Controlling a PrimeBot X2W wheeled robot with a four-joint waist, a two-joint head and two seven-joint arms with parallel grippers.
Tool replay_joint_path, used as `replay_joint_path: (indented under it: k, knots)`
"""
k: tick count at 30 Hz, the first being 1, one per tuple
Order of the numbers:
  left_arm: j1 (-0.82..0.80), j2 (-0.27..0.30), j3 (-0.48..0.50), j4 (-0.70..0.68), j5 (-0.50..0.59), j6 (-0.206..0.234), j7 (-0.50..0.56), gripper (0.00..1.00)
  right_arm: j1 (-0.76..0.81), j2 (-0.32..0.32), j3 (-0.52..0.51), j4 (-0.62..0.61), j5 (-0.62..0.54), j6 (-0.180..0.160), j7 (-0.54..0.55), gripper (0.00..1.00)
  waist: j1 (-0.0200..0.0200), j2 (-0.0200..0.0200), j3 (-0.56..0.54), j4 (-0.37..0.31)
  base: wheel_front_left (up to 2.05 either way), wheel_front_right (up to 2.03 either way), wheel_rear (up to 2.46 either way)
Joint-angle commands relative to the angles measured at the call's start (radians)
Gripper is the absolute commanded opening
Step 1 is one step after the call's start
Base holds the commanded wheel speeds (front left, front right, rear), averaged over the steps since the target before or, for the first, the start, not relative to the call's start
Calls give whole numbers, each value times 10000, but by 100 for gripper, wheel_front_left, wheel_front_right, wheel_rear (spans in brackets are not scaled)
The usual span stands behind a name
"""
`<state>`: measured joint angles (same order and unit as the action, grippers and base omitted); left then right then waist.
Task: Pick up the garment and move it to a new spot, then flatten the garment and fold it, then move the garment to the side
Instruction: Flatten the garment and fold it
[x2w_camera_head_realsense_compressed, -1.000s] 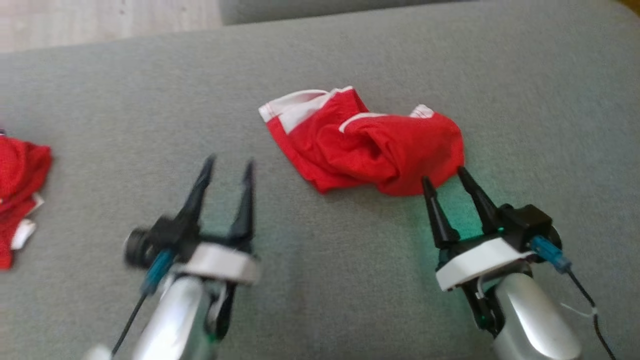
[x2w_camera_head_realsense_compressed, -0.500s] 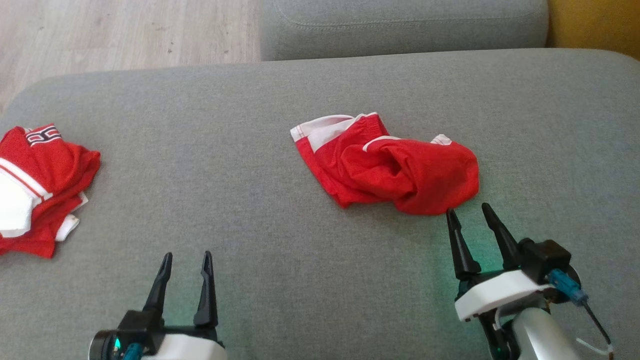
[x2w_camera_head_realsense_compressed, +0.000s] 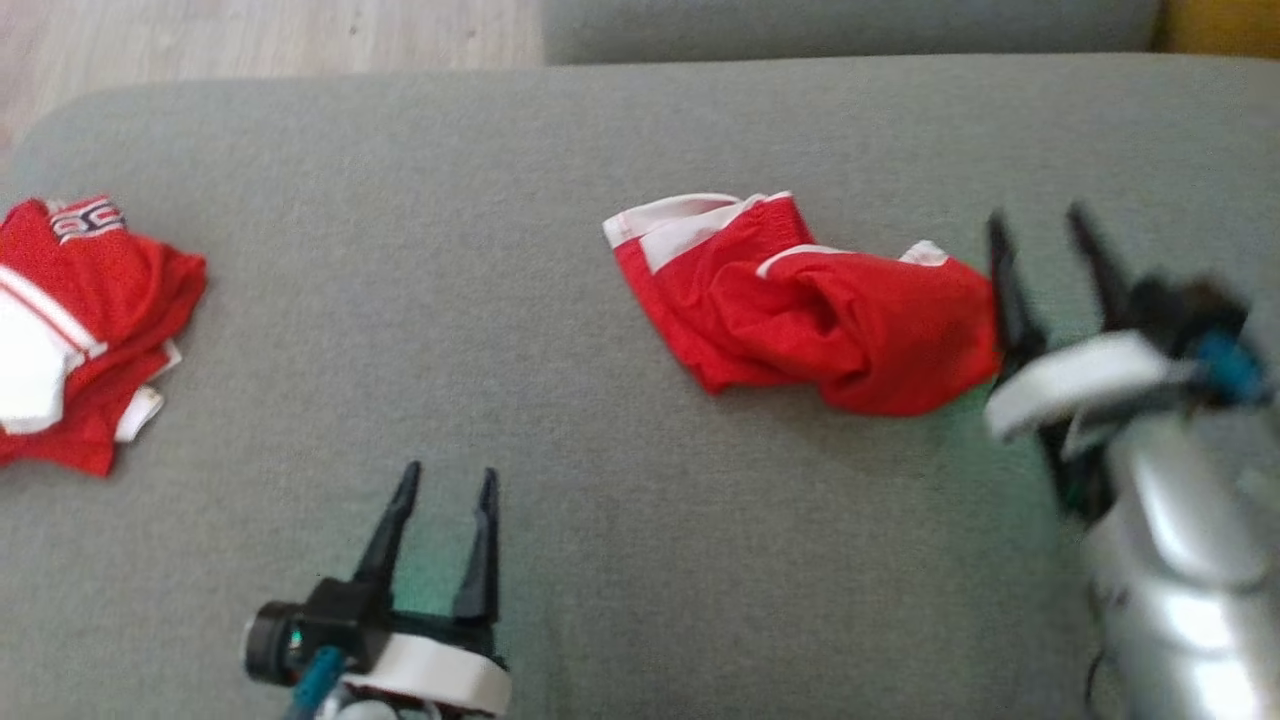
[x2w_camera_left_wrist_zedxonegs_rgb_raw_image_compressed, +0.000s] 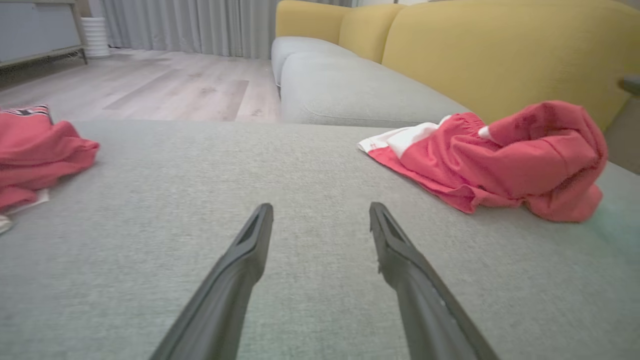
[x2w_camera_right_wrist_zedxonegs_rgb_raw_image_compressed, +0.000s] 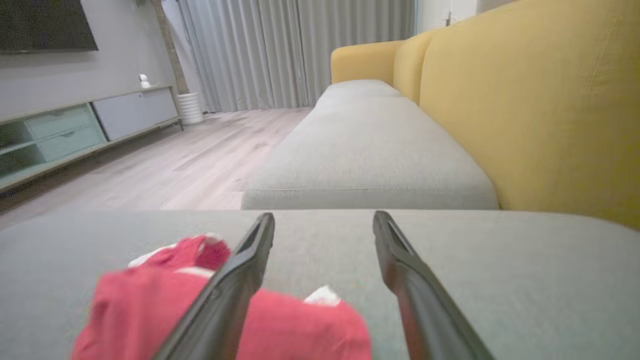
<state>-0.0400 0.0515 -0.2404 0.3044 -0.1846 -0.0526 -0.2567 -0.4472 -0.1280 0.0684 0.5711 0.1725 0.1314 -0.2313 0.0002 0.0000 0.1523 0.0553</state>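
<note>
In the head view the right gripper (x2w_camera_head_realsense_compressed: 1035, 212) at 3 o'clock is blurred, and the red pile (x2w_camera_head_realsense_compressed: 120, 290) at 9 o'clock runs off the edge. The right wrist view blurs the garment (x2w_camera_right_wrist_zedxonegs_rgb_raw_image_compressed: 135, 305), which lies partly behind a finger (x2w_camera_right_wrist_zedxonegs_rgb_raw_image_compressed: 235, 280).

A home living room is showing here — a yellow sofa back (x2w_camera_right_wrist_zedxonegs_rgb_raw_image_compressed: 550, 100) is rising behind grey seat cushions (x2w_camera_right_wrist_zedxonegs_rgb_raw_image_compressed: 370, 150), long curtains (x2w_camera_right_wrist_zedxonegs_rgb_raw_image_compressed: 280, 50) are hanging by a wooden floor (x2w_camera_right_wrist_zedxonegs_rgb_raw_image_compressed: 200, 165), and a low cabinet (x2w_camera_right_wrist_zedxonegs_rgb_raw_image_compressed: 100, 120) is sitting under a dark screen (x2w_camera_right_wrist_zedxonegs_rgb_raw_image_compressed: 45, 25).
</note>
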Motion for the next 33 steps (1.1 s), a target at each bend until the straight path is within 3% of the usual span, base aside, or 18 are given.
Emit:
replay_joint_path:
  k: [1, 6, 11, 21, 22, 23, 24, 28, 33]
  knots:
    - [-303, -11, 136, -210, -74, 42, -51, 100, -570, -116, 153, -75, -78, -7, 108, 100, -2, 0, 274, 295, 0, 0, 0]
    - [-527, -11, -436, -168, -228, 159, -51, 100, -1851, -602, -6, 1405, -528, -7, 987, 100, -2, 0, 699, 917, 0, 0, 0]
    - [-726, -12, -588, -209, -251, 267, -51, 100, -2171, -782, -290, 2902, -1069, -7, 1667, 100, -2, 0, 1017, 1401, 0, 0, 0]
    - [-915, -12, -518, -284, -249, 349, -51, 100, -2071, -704, -343, 4642, -1409, -7, 1938, 100, -2, 0, 1245, 1517, 0, 0, 0]
    - [-928, -12, -526, -282, -246, 351, -51, 100, -2086, -681, -310, 4749, -1380, -7, 1940, 85, -2, 0, 1247, 1499, 0, 0, 0]
    - [-944, -12, -536, -279, -251, 360, -51, 100, -2111, -672, -262, 4848, -1351, -7, 1934, 30, -2, 0, 1247, 1483, 0, 0, 0]
    - [-960, -12, -550, -275, -252, 368, -51, 100, -2145, -653, -221, 4950, -1295, -7, 1940, 0, -2, 0, 1243, 1468, 0, 0, 0]
    - [-994, -12, -557, -231, -249, 359, -51, 100, -2308, -661, -86, 5069, -1100, -7, 1534, 0, -2, 0, 1181, 1425, 0, 0, 0]
    - [-948, -12, -532, -245, -280, 356, -51, 100, -2786, -618, 42, 4469, -790, -7, 133, 0, -2, 0, 947, 1467, 0, 0, 0]
